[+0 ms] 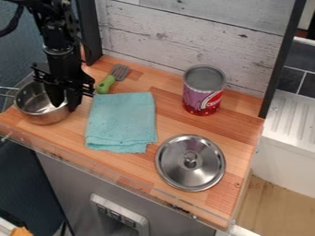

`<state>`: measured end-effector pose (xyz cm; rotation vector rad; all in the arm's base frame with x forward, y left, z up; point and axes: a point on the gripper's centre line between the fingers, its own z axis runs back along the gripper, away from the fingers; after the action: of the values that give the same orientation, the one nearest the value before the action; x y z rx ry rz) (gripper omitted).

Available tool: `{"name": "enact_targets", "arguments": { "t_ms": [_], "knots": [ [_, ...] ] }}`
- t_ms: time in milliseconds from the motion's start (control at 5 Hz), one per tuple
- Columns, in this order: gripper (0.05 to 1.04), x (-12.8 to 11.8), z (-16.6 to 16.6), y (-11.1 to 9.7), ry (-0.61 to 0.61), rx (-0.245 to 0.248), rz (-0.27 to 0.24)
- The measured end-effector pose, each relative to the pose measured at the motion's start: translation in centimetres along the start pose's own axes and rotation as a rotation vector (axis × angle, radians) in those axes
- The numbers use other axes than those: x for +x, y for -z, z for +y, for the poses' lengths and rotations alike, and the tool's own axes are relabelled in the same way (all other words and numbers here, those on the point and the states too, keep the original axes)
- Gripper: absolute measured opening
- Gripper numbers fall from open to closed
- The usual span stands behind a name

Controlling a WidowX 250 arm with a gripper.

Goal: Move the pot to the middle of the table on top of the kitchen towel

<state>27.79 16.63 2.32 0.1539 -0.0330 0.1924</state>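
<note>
Wooden tabletop (172,123) bears the towel (122,122); pale planks (184,28) behind.

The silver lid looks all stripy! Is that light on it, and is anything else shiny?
Camera view: yes, light seems to bounce off the lid, making pale streaks beside darker grey patches; same view: bright glints inside the pot too, while the towel looks dull, with no glare.
</note>
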Motion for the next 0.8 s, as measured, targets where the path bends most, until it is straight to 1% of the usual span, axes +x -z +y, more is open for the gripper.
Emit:
{"name": "enact_targets", "arguments": {
  "t_ms": [200, 400, 600, 800],
  "knots": [
    [0.145, -0.2, -0.1, 0.6, -0.013, 0.006, 0.018],
    [0.076, -0.2, -0.4, 0.6, 0.008, 0.010, 0.027],
    [0.073, -0.4, -0.8, 0.4, 0.025, -0.006, 0.044],
    [0.070, 0.5, -2.2, -3.7, 0.096, 0.014, -0.036]
  ]
}}
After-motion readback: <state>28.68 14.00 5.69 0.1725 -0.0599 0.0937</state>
